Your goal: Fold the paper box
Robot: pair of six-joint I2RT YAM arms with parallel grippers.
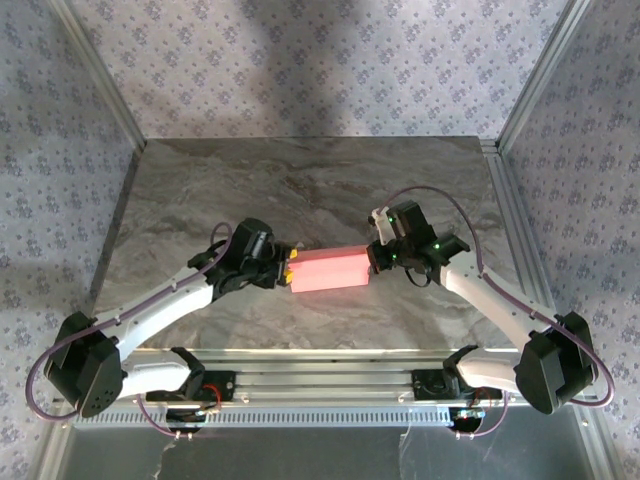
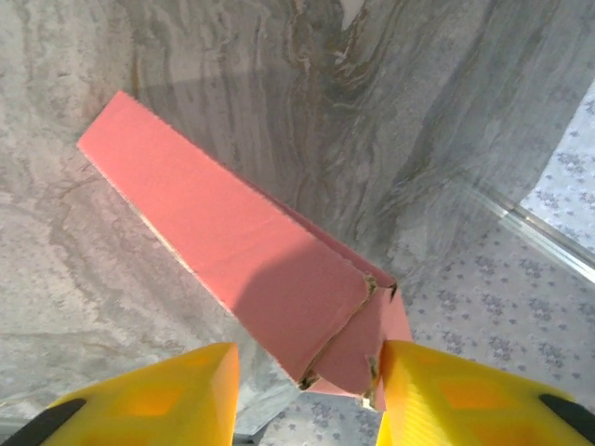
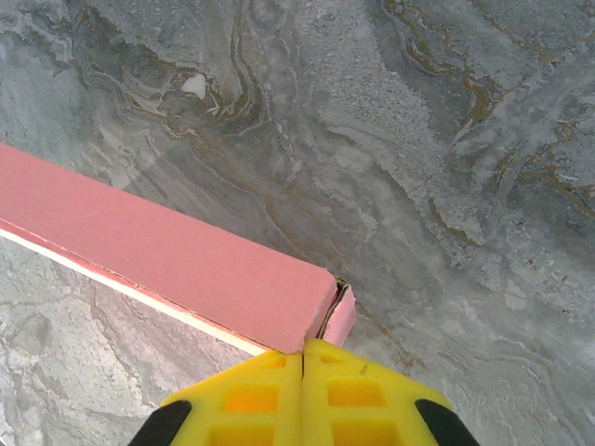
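The paper box (image 1: pixel 330 270) is a slim pink-red rectangular box lying lengthwise between my two grippers, over the middle of the marble table (image 1: pixel 300 180). My left gripper (image 1: pixel 288 272) is open around its left end. In the left wrist view the box (image 2: pixel 232 251) ends in loosely folded flaps, and my left gripper (image 2: pixel 307 364) straddles them. The right finger (image 2: pixel 437 390) touches a flap and the left finger (image 2: pixel 177 390) stands apart. My right gripper (image 1: pixel 372 258) sits at the other end. In the right wrist view the box (image 3: pixel 167 260) meets my right gripper (image 3: pixel 304 349), which is shut on a thin edge of the end flap.
Metal frame rails (image 1: pixel 500 150) run along the table's right and left sides, with patterned walls behind. A metal rail (image 1: pixel 320 385) at the near edge carries both arm bases. The table's edge (image 2: pixel 521 223) shows close beyond the box in the left wrist view.
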